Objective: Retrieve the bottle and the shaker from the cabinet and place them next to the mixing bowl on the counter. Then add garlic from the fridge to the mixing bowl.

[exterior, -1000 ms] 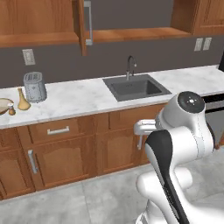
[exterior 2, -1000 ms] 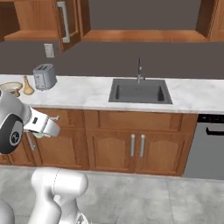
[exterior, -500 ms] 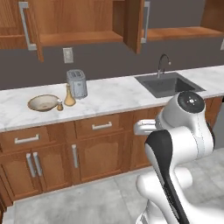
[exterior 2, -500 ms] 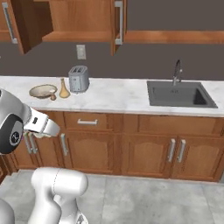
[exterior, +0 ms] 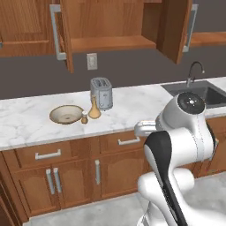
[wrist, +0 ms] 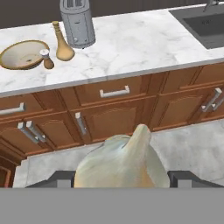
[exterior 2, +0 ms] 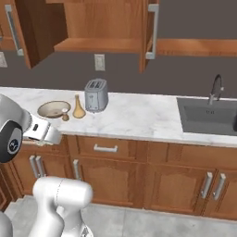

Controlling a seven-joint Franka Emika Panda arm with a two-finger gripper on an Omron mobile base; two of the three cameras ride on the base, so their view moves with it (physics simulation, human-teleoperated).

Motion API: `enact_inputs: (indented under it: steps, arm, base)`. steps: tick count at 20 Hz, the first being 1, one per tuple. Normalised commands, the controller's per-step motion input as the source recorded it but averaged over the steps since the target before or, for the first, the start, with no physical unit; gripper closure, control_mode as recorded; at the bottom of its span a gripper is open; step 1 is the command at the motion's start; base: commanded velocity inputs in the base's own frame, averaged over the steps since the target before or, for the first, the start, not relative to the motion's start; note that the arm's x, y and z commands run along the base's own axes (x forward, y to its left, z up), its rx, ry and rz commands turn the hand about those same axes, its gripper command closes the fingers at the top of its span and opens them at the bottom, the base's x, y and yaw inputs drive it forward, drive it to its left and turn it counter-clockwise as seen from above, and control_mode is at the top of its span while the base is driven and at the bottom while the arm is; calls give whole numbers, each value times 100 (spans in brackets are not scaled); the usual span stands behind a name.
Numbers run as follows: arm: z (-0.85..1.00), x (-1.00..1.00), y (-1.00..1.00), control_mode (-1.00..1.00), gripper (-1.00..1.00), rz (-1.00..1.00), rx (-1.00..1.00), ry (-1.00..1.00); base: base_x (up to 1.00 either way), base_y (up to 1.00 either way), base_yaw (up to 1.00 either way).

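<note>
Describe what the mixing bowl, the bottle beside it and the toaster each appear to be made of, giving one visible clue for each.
Mixing bowl: probably glazed ceramic, with a smooth beige surface and darker rim.
Bottle: possibly wood or matte ceramic, an even tan with no shine.
Toaster: likely brushed metal, grey with soft highlights.

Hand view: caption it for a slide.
Gripper carrying garlic toward the counter's mixing bowl, shaker and bottle.

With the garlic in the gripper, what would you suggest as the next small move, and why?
Probably carry the garlic forward and to the robot's left, over the mixing bowl. The bottle and shaker already stand beside the bowl on the counter, and the hand view shows the garlic well short of it, over the floor.
</note>
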Motion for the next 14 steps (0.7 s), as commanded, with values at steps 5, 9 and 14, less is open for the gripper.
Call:
enact_inputs:
  steps: [5,9,14]
  arm:
    - [0,0,0,100,100,0,0,0]
    - [0,0,0,100,100,0,0,0]
    - [0,0,0,100,100,0,0,0]
  base:
    - [87,-1,30]
    - [50,0,26]
    - [27,0,15]
